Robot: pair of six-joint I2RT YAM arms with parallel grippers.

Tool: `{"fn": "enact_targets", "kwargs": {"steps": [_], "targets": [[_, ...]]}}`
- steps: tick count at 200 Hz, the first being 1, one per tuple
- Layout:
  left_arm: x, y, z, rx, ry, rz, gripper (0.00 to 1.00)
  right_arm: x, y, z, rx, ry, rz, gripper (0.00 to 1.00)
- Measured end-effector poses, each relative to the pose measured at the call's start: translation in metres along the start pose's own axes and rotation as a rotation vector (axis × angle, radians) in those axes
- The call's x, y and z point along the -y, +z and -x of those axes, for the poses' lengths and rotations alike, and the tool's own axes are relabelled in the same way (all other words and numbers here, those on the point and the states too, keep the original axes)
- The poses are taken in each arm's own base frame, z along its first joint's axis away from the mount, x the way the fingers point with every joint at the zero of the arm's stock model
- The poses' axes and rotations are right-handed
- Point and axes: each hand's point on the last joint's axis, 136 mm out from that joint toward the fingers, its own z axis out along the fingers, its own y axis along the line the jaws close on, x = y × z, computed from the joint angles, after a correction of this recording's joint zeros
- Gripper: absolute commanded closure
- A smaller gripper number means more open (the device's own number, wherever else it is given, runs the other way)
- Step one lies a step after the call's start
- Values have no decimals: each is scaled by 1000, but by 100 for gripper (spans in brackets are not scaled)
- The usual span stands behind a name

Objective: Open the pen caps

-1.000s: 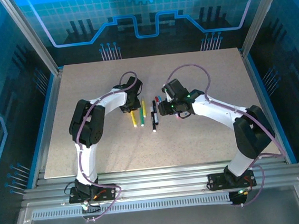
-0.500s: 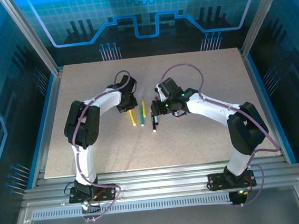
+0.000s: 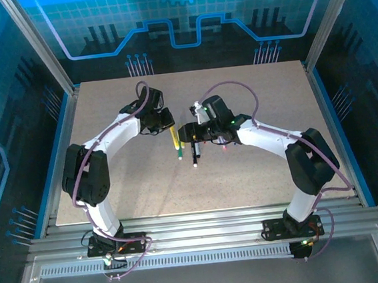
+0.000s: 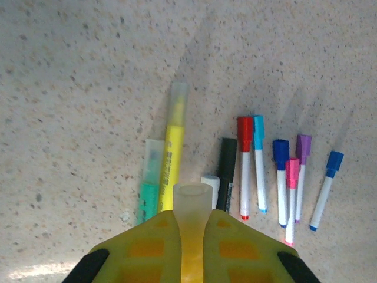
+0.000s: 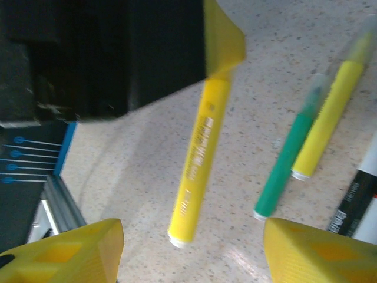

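Now, from above, the left hand (image 3: 165,122) sits raised near the middle of the table (image 3: 259,175). It is shut tight on a yellow highlighter (image 3: 174,138) that slants out of it toward 5 o'clock. A second ago that highlighter lay flat in the row of pens. It has since been lifted clear, and the right hand (image 3: 185,132) has swung in from 3 o'clock to just beside it, spreading its fingers as it came. A black marker (image 3: 195,155) lies on the table at 5 o'clock of both.

From the left wrist, the yellow fingers (image 4: 154,242) pinch the highlighter, whose pale end pokes out toward 12 o'clock. Beyond it the pen caps (image 4: 245,126) are all seated. Red, cyan, blue, pink and purple ones sit on slim white markers at 2 o'clock. Clear caps sit on a second yellow pen (image 4: 171,159) and a green pen (image 4: 148,194) at 11 o'clock.

From the right wrist, the right hand's fingers (image 5: 76,250) stand well apart at 7 and 5 o'clock, touching nothing. The held highlighter's whitish butt end hangs between them. Its other end disappears under the left hand's finger (image 5: 222,36) at 12 o'clock, so its cap is hidden, probably inside that grip. The pick-up looks finished and no cap is off yet. The right hand seems placed to take the body for a two-handed pull.
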Motion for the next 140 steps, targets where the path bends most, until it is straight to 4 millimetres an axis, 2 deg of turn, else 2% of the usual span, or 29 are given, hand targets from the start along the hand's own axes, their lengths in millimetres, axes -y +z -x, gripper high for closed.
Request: {"fn": "enact_targets", "kwargs": {"steps": [47,63,111,140], "targets": [[1,6,-14,-51,-34,-43,100,-4,7,1,-8,28,57,39],[5,2,-14,-52,-46,-65,100,0,11,-2,-21,41,52,42],[22,-10,-10,-28,-43,-126,100,9,17,-9,-48,65,30,45],[27,-9,-15,-37,-43,-137,100,8,18,-8,-43,71,37,54]]}}
